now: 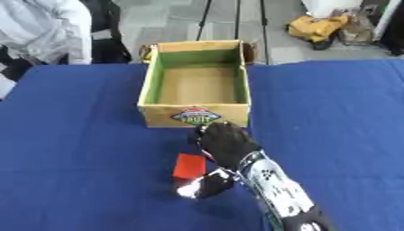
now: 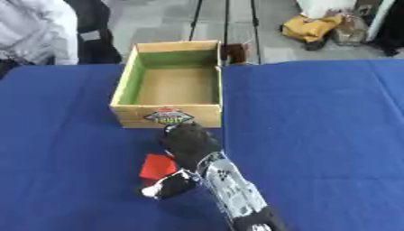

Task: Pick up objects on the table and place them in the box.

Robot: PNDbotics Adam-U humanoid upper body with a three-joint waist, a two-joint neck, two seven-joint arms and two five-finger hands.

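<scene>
Right hand (image 1: 227, 143) reaches in from the lower right and sits just in front of the box (image 1: 194, 107), close to its near wall. It is seen from the back; whether its fingers are spread, curled or pinching anything cannot be told. Left hand appears in neither view.

Red block (image 1: 189, 165) lies on the blue tabletop (image 1: 79, 149), just to the left of the right wrist and short of the box. The black-and-white shape beside it, nearer the camera, is the right hand's own thumb. The box interior shows green walls and a bare brown floor, nothing visible inside.

Risks, as judged:
- The thumb is close beside the red block; any sweep of the arm could knock the red block aside.
- The hand is close to the box's near wall; a forward move at this height could push the box away instead of clearing its rim.
- The red block sits just left of the hand, so reaching it calls for a small move to the left.

Markings: an oval coloured label (image 1: 195, 116) on the box front; its lettering reads "FRUIT".
</scene>
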